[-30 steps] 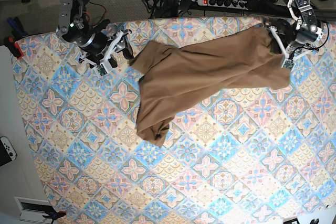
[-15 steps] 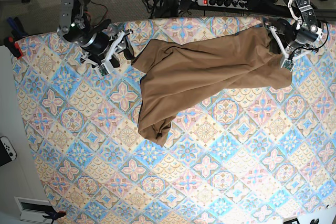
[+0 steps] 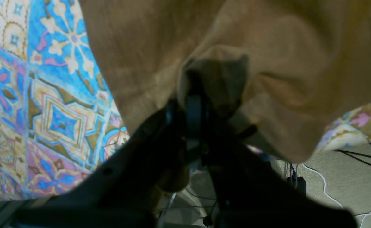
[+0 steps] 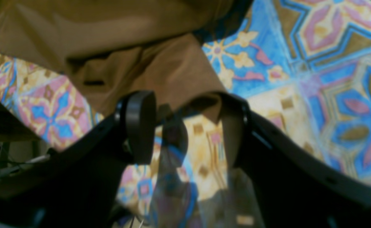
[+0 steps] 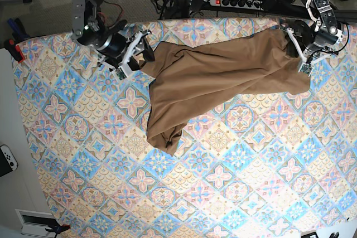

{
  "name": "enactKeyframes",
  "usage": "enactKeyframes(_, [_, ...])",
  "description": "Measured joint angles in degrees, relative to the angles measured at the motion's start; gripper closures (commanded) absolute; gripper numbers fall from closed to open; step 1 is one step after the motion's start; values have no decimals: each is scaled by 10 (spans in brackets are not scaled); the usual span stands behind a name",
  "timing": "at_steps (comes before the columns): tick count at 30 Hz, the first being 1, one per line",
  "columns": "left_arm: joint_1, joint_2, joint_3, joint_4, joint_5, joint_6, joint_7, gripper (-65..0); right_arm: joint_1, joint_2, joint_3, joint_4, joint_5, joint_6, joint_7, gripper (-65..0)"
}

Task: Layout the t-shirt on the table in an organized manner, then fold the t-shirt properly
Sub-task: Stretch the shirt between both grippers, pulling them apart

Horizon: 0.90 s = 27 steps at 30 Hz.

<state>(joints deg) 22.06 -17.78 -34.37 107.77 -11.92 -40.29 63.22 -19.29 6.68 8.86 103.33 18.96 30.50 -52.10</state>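
Right end effector, jaws spread, sits at the t-shirt's near corner, cloth stretching lengthwise across the desk toward the left end effector, pinching the opposite edge.

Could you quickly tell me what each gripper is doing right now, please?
Left gripper: shut on the t-shirt.
Right gripper: open, a t-shirt edge between its fingers, not clamped.
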Motion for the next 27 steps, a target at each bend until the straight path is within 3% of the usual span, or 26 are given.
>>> enactKeyframes(4, [0, 0, 0, 0, 0, 0, 0, 0, 21, -7, -5, -7, 5, -1, 24, -312])
enactKeyframes(19, [0, 0, 0, 0, 0, 0, 0, 0, 15, -8, -4, -61, 5, -1, 29, -302])
enactKeyframes(20, [0, 0, 0, 0, 0, 0, 0, 0, 15, -8, -4, -61, 5, -1, 29, -275])
enactKeyframes(25, [0, 0, 0, 0, 0, 0, 0, 0, 13, -8, -5, -61, 0, -1, 16, 0])
enactKeyframes(27, [0, 0, 0, 0, -1, 0, 0, 0, 12, -8, -2, -61, 1, -1, 16, 0])
